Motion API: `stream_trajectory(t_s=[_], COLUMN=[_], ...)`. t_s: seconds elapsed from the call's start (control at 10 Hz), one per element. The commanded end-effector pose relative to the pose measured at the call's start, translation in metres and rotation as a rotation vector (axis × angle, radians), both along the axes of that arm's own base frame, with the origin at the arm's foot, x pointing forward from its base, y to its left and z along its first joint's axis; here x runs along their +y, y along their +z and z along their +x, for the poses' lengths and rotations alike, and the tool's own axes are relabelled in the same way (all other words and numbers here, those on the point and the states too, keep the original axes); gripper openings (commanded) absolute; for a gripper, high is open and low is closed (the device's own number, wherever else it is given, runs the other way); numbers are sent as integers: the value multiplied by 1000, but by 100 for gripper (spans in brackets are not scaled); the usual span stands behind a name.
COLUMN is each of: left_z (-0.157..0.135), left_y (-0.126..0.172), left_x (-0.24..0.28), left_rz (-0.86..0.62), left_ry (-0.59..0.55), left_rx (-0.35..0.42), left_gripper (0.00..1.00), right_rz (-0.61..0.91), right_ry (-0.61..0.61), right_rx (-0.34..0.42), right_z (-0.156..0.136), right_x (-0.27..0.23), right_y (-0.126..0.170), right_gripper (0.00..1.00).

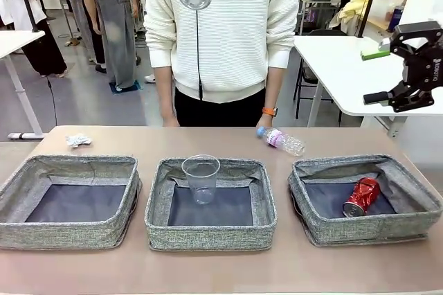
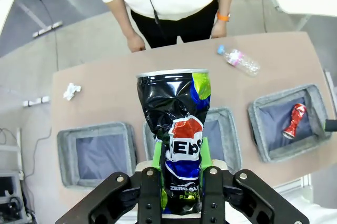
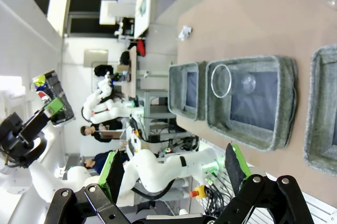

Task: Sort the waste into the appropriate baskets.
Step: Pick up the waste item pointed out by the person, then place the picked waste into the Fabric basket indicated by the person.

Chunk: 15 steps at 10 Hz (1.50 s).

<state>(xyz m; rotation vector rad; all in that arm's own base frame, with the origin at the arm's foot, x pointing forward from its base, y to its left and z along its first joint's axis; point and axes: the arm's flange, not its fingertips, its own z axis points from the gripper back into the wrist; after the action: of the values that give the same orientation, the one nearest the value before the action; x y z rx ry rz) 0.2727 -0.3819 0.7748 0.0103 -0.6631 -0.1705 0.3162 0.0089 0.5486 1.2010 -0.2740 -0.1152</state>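
- Left pincer (image 2: 180, 153) is closed partway on the crushed dark blue-silver can (image 2: 171, 98), green pads pressed against its lower sides; the can stands upright between the fingers, high above the desk (image 1: 221, 271); in the front view its round silver end shows at 12 o'clock
- Right pincer (image 1: 377, 77) has its jaws spread wide with nothing between them; it hangs in the air at 2 o'clock in the front view, above the right basket (image 1: 367, 233)
- Three baskets sit in a row on the desk: left basket (image 1: 66, 238) at 8 o'clock, middle basket (image 1: 211, 236) at 6 o'clock, right basket at 4 o'clock
- Clear plastic cup (image 1: 201, 179) stands upright inside the middle basket, near its far wall
- Crushed red can (image 1: 361, 197) lies on the dark bottom of the right basket
- Clear bottle (image 1: 282, 140) lies on its side on the desk, at 1 o'clock from the middle basket, blue cap to the picture's left
- Crumpled white paper (image 1: 78, 140) lies on the desk at 12 o'clock from the left basket, just beyond its far rim
- A person (image 1: 221, 32) stands at the far side, both hands down at the desk edge
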Motion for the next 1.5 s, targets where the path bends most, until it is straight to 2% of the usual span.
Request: stream_trajectory(t_s=[0.0,1.4], left_z=[-1,0], left_y=[3,0], left_x=[6,0], left_rz=[-3,-1], left_ry=[0,-1], left_rx=[6,0], left_gripper=[29,29], right_rz=[14,0], right_ry=[-2,0], right_rx=[11,0], right_z=[0,0], right_x=[2,0], right_y=[4,0], right_gripper=[100,100])
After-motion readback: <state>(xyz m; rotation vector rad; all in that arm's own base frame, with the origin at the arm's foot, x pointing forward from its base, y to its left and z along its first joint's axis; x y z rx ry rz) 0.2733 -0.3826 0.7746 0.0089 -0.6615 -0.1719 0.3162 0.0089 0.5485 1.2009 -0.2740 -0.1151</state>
